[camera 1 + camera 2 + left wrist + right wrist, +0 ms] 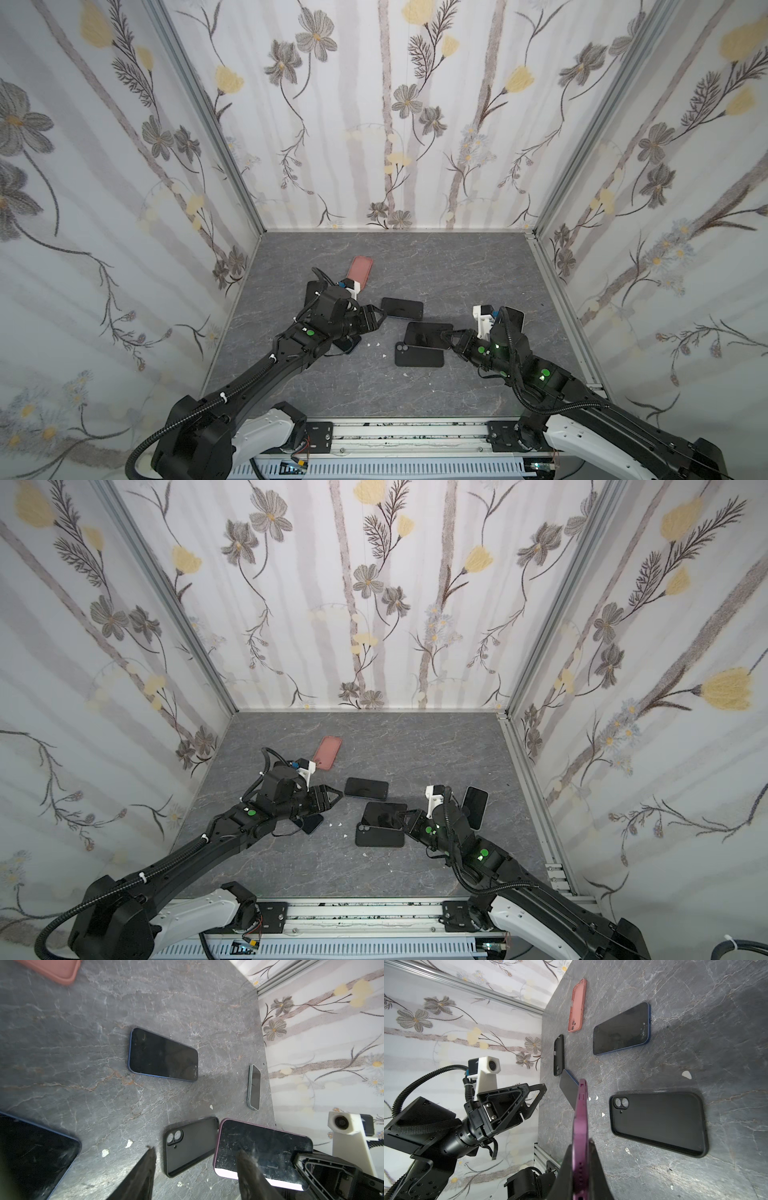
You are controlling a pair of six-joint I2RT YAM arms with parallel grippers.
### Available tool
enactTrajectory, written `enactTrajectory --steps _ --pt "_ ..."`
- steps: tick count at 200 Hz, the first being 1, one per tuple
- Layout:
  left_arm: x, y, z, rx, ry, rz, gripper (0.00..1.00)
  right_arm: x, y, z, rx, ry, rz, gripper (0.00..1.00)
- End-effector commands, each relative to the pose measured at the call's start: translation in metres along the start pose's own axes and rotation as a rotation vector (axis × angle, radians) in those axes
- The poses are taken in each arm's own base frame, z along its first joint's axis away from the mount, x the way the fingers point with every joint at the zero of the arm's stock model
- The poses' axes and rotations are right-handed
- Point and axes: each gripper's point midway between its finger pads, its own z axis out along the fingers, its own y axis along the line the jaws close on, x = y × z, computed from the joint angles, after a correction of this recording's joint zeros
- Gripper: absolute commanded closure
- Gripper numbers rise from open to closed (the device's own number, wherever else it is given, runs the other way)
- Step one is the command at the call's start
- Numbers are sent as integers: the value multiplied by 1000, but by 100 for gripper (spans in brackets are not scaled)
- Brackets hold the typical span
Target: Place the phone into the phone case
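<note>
In both top views the right claw (451,337) is clamped on one end of the purple phone (428,333), which sits just over the far rim of the black case (419,355). The left claw (380,318) hovers near, partly open and empty, by a blue phone (402,308), with a pink case (360,270) farther back. The left wrist view shows the left claw's jaws apart with nothing between them. Below them the black case (191,1145) lies open side up on the table (83,1043), and the purple phone (261,1142) is just beside its end. The right wrist view shows the purple phone (580,1124) edge-on, pinched between both fingers (597,1159), with the black case (658,1124) empty beside it, cutout (620,1103) at its far end. I judge the step to be carrying the phone to the case. The next move calls for laying it flat, matching its camera end to the cutout, and pressing it in, perhaps with the left claw steadying the case.
</note>
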Motion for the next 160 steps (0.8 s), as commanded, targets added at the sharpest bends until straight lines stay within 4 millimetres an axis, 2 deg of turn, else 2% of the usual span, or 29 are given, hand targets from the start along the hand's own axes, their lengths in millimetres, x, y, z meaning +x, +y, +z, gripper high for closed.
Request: enactTrajectory --steps 1,110,146,160 --pt "7 -1 7 22 28 -43 39 -3 20 1 -91 -13 24 100" --pt "40 11 32 7 136 -79 39 11 0 14 -59 33 64 100" --pt "43 7 36 27 141 -86 39 15 -2 19 -60 54 71 100" --pt "48 13 42 10 162 -95 39 16 -3 21 -51 64 69 100"
